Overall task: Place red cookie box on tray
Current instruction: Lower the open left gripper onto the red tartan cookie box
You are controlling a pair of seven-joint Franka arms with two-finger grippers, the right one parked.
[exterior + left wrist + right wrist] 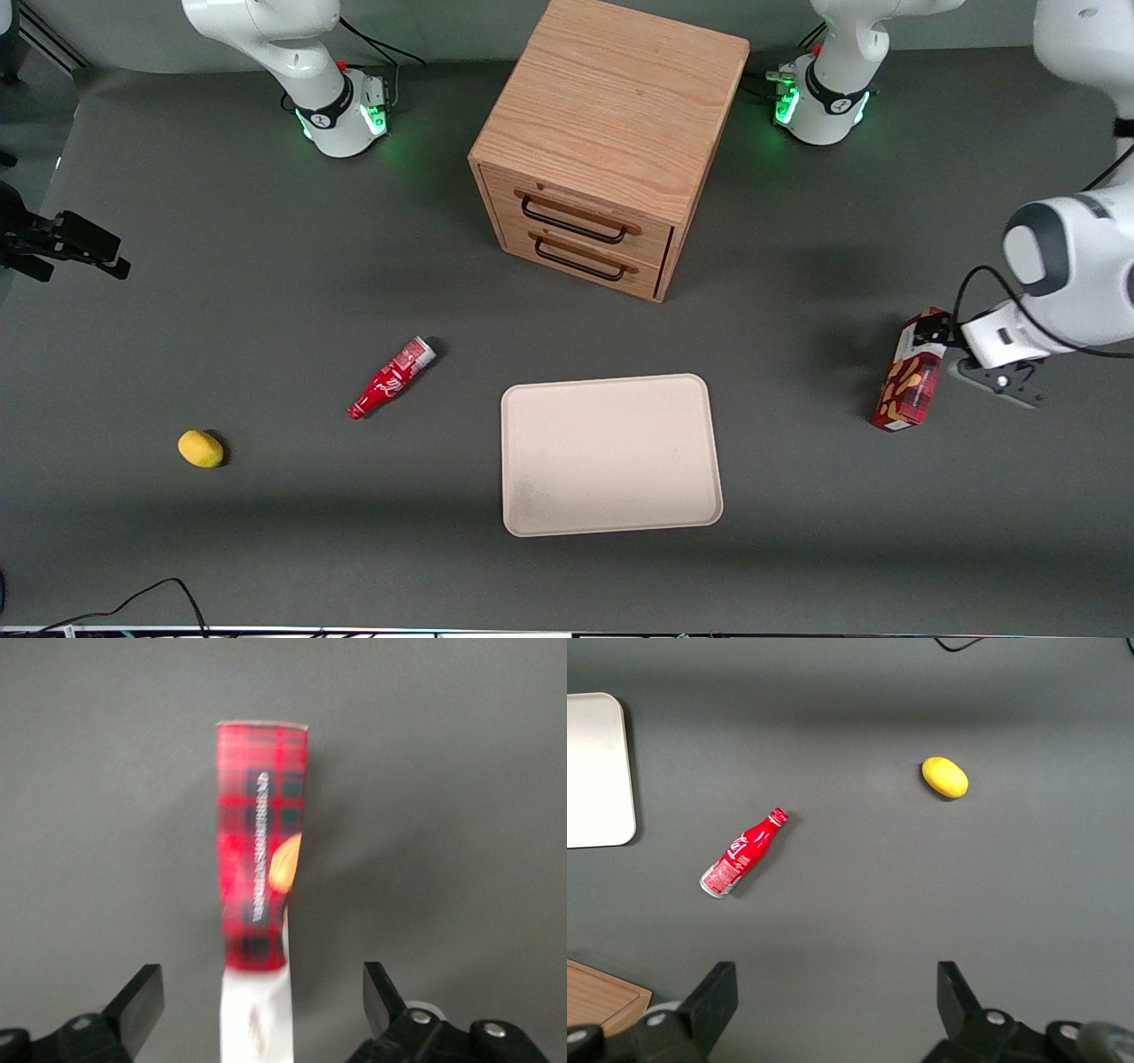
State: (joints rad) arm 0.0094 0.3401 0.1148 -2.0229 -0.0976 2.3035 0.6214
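Box (909, 372) sits on the worktop toward the working arm's end, well apart from the tray (609, 454). Claw (263, 997) is spread wide, straddling it. I'd drop lower, center on the narrow sides, then squeeze.

my gripper (261, 1010) hangs over the red cookie box (909, 372), fingers (137, 997) spread wide with bare gap on both sides of the box. open grey table (797, 425) lies between box and tray (609, 454). the wooden drawer cabinet (602, 142) stands farther from the front camera, clear of that stretch.
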